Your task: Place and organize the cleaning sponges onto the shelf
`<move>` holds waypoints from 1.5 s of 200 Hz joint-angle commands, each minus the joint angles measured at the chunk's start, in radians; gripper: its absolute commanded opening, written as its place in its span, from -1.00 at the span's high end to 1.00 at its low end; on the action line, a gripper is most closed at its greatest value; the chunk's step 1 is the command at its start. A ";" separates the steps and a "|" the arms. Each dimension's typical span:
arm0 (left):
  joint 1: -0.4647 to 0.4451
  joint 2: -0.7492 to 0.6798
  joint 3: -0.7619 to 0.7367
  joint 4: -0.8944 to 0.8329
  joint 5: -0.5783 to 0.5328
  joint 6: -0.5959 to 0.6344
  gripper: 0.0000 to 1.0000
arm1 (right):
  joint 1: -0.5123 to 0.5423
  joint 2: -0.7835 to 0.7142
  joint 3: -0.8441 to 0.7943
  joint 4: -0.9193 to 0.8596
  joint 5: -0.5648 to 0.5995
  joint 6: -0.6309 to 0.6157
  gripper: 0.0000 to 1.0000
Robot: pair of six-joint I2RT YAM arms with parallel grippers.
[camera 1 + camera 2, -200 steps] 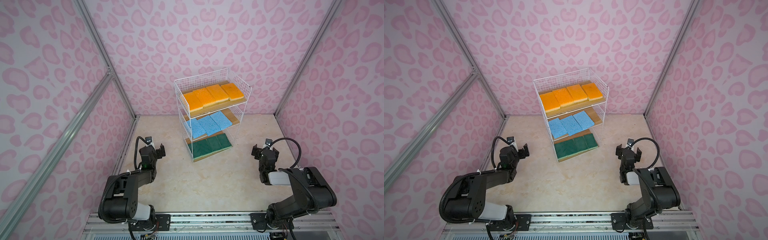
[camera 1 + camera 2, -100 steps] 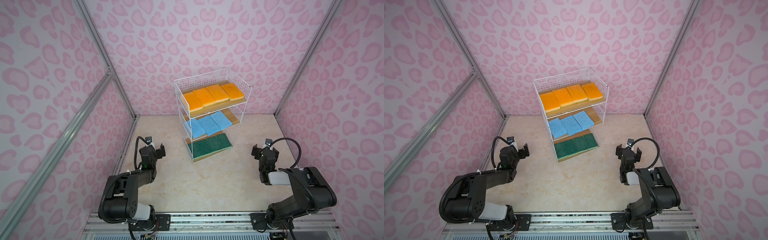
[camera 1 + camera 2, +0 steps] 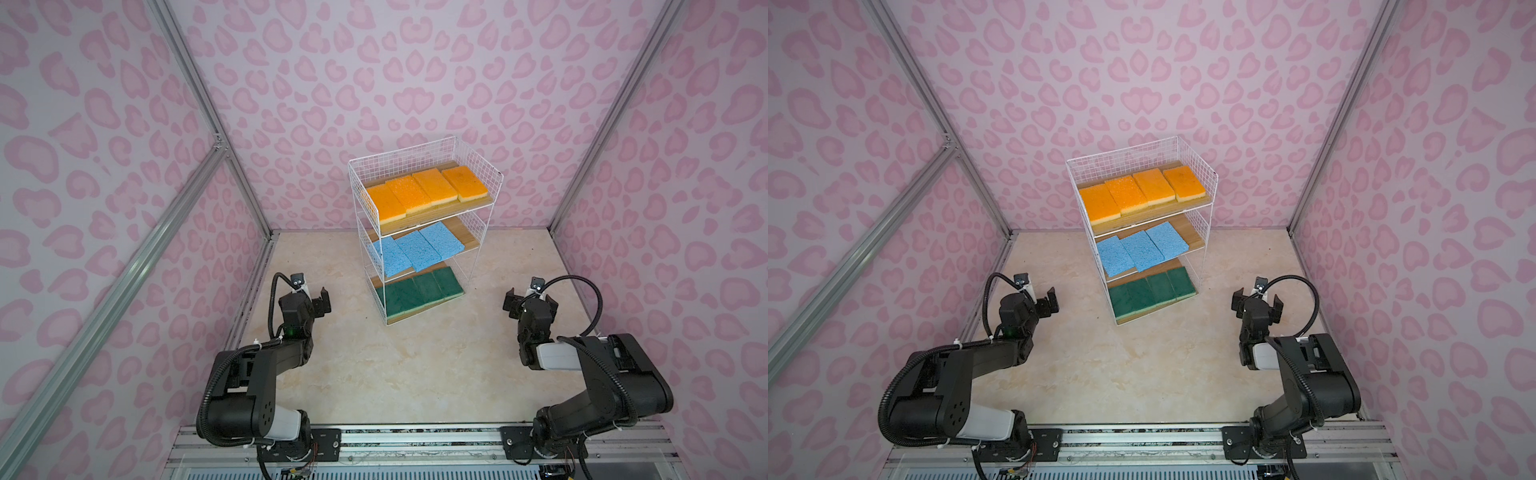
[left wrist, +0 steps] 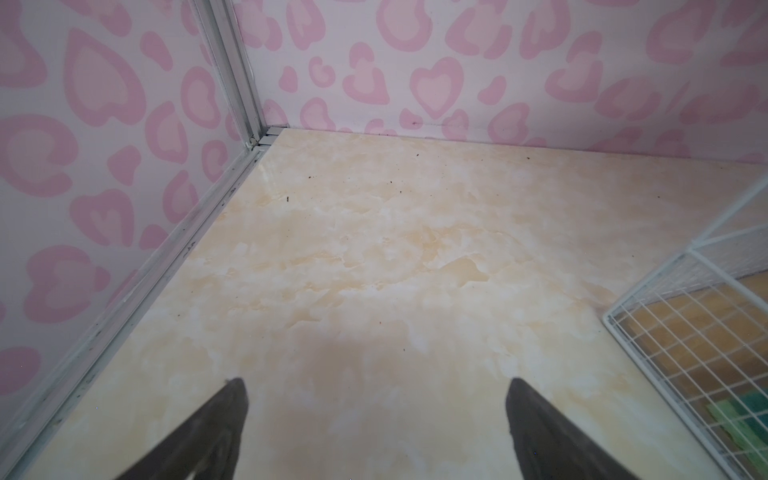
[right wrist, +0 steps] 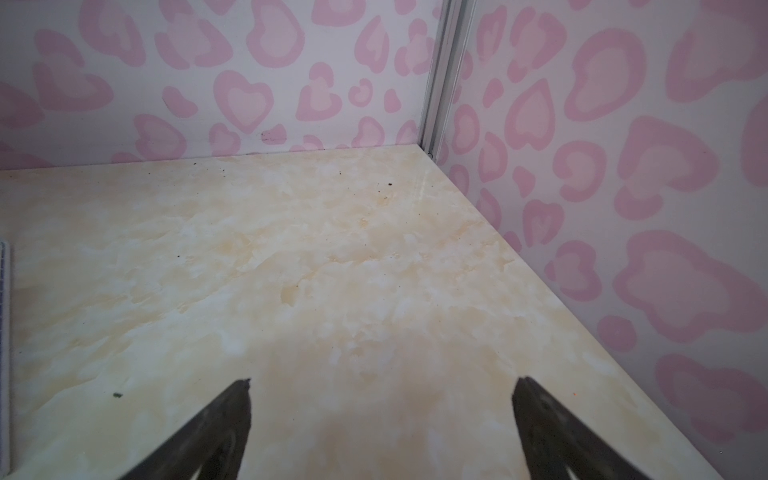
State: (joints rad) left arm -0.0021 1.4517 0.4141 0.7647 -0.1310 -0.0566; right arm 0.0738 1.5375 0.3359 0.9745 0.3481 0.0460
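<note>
You have no readable text, label, brand, number or sign anywhere here: nothing legible shows in either top view or in the two wrist views.

Black jointed left arm (image 3: 266, 365) is folded at the elbow, forearm stretched forward, wrist level. The black two-finger left claw (image 3: 314, 300) points ahead, tilted slightly down, jaws spread wide with nothing between them. The left wrist view shows both dark fingers (image 4: 224, 419) well apart.

Black right arm (image 3: 602, 374) has much the same pose: elbow bent, white-sleeved forearm reaching forward. The matching right claw (image 3: 530, 302) is also spread wide and empty, with its fingers (image 5: 540, 415) far apart in the right wrist view.

Both claws show in both top views – left claw (image 3: 1045, 305), right claw (image 3: 1257, 306) – well apart from each other, neither touching anything.
</note>
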 commanded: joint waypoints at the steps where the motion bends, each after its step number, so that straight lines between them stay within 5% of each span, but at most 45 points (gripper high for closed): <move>1: 0.000 0.003 0.005 0.041 -0.005 0.008 -0.95 | 0.001 0.002 0.002 0.002 0.009 0.008 -0.97; 142: 0.001 0.009 0.043 -0.023 0.011 0.016 -0.95 | 0.004 0.002 -0.002 0.009 0.017 0.005 -0.97; 164: 0.001 0.185 0.351 -0.426 0.013 0.021 -0.95 | 0.004 0.003 -0.003 0.009 0.017 0.005 -0.97; 189: -0.001 0.802 1.164 -1.304 0.051 0.036 -0.99 | 0.004 0.002 -0.001 0.007 0.017 0.005 -0.97; 200: -0.060 1.045 1.569 -1.689 -0.095 -0.108 -1.00 | 0.003 0.002 -0.002 0.008 0.016 0.005 -0.97; 206: -0.095 1.134 1.741 -1.832 -0.173 -0.080 -0.97 | 0.003 0.002 -0.001 0.008 0.016 0.006 -0.97; 223: -0.198 1.138 1.699 -1.756 -0.541 -0.110 -0.96 | 0.007 0.000 -0.005 0.012 0.019 0.003 -0.97; 232: -0.251 1.215 1.740 -1.767 -0.808 -0.111 -0.95 | 0.008 0.003 -0.003 0.012 0.020 0.003 -0.97; 250: -0.334 1.625 2.263 -2.130 -1.392 -0.163 -0.96 | -0.004 0.002 0.002 0.001 0.002 0.008 -0.97; 255: -0.342 1.611 2.199 -2.022 -1.552 -0.131 -0.96 | -0.003 0.000 0.000 0.000 -0.001 0.008 -0.97; 271: -0.351 1.359 1.716 -1.424 -1.439 0.192 -0.96 | -0.004 0.002 0.001 0.002 -0.002 0.008 -0.97; 280: -0.355 1.289 1.544 -1.078 -1.484 0.397 -0.95 | -0.004 0.001 0.000 0.003 -0.003 0.007 -0.97; 300: -0.342 1.290 1.543 -1.050 -1.507 0.415 -0.96 | -0.004 0.001 0.000 0.004 -0.003 0.008 -0.97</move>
State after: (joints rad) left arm -0.3614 2.7106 2.0865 -0.3981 -1.5642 0.0898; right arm 0.0700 1.5372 0.3355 0.9745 0.3401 0.0460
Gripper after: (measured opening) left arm 0.972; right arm 0.986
